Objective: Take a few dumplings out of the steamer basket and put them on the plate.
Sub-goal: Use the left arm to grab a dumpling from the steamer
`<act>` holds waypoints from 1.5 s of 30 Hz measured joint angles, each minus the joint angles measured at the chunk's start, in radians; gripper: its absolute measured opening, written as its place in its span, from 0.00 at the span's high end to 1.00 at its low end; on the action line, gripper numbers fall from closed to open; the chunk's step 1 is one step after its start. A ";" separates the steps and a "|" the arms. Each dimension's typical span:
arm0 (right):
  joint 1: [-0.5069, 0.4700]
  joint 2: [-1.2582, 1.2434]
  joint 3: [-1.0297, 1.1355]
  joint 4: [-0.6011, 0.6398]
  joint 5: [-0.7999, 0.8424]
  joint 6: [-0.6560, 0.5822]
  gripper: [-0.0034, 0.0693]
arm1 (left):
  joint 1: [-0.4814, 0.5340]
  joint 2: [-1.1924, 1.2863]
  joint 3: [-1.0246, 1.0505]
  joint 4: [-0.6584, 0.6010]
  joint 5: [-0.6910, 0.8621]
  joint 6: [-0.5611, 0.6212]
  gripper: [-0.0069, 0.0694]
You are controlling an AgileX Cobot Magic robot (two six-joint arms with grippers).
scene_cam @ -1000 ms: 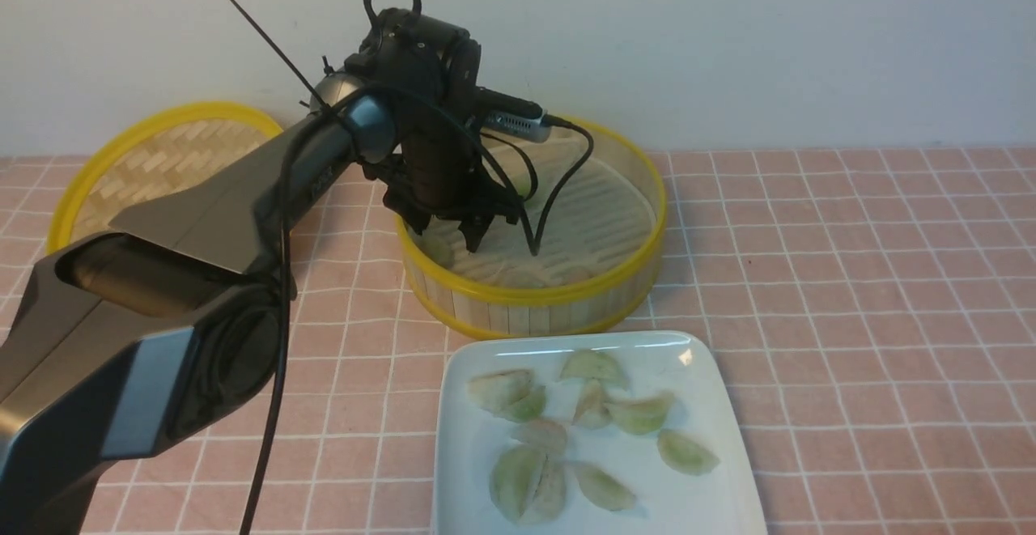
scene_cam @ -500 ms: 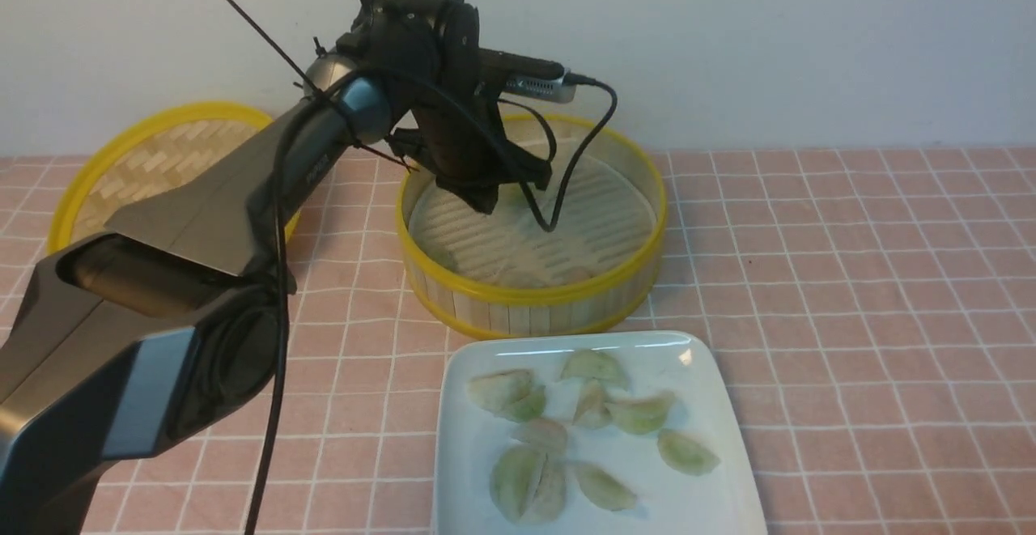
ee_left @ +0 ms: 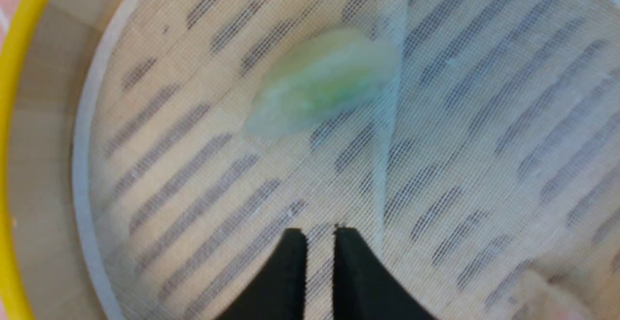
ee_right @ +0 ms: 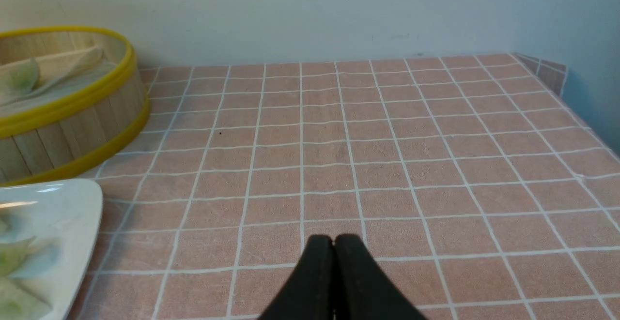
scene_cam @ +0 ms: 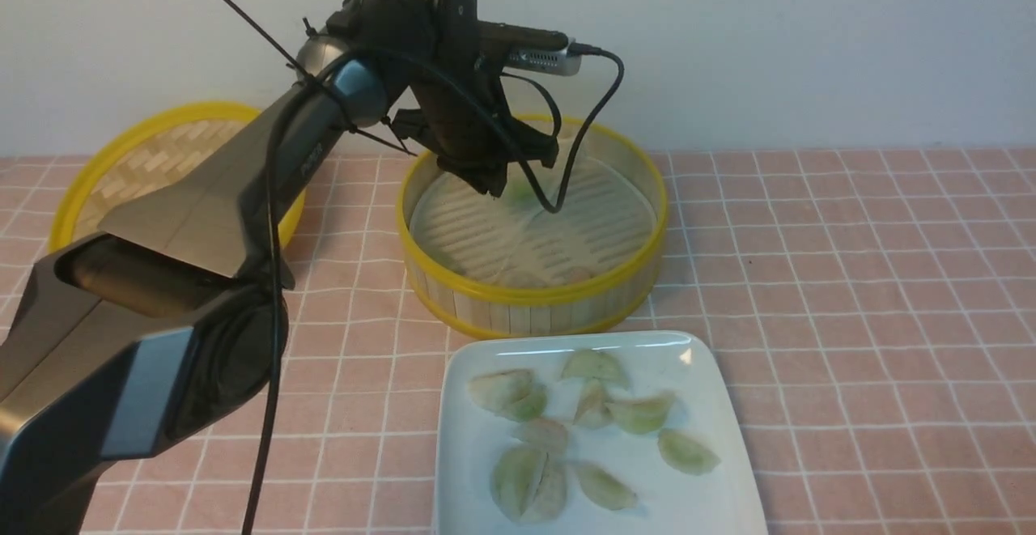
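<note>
step (judged): reaching for another dumpling (ee_left: 322, 80) | it lies on the steamer basket (scene_cam: 534, 296) liner, near the left gripper (ee_left: 319, 235), untouched | gripper: clenched to a slit, empty | next: open, descend astride it, shift it within the basket

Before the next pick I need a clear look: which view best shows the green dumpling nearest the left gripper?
Left wrist view: the dumpling lies whole on the liner, beyond the left gripper. Front view shows only a green sliver by the gripper. Right wrist view shows a dumpling over the steamer basket rim, possibly another.
</note>
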 joint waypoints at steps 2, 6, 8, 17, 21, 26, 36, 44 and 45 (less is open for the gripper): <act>0.000 0.000 0.000 0.000 0.000 0.000 0.97 | 0.000 -0.004 0.041 0.001 0.001 -0.006 0.69; 0.000 0.000 0.000 0.000 0.000 0.000 0.97 | 0.000 -0.012 0.116 0.002 0.003 -0.012 0.50; 0.000 0.000 0.000 0.000 0.000 0.000 0.97 | 0.000 -0.016 0.132 0.018 0.003 -0.014 0.43; 0.000 0.000 0.000 0.000 0.000 0.000 0.97 | 0.000 -0.030 0.167 0.095 0.003 -0.014 0.34; 0.000 0.000 0.000 0.000 0.000 0.000 0.97 | 0.000 -0.032 0.211 0.096 -0.002 -0.012 0.33; 0.000 0.000 0.000 0.000 0.000 0.000 0.97 | 0.000 -0.048 0.233 0.095 -0.010 -0.012 0.33; 0.000 0.000 0.000 0.000 0.000 0.000 0.97 | -0.003 -0.059 0.285 0.108 -0.023 -0.012 0.53; 0.000 0.000 0.000 0.000 0.000 0.000 0.97 | -0.004 -0.055 0.230 0.138 -0.011 -0.012 0.73; 0.000 0.000 0.000 0.000 0.000 0.000 0.97 | -0.004 -0.058 0.214 0.138 -0.009 -0.012 0.73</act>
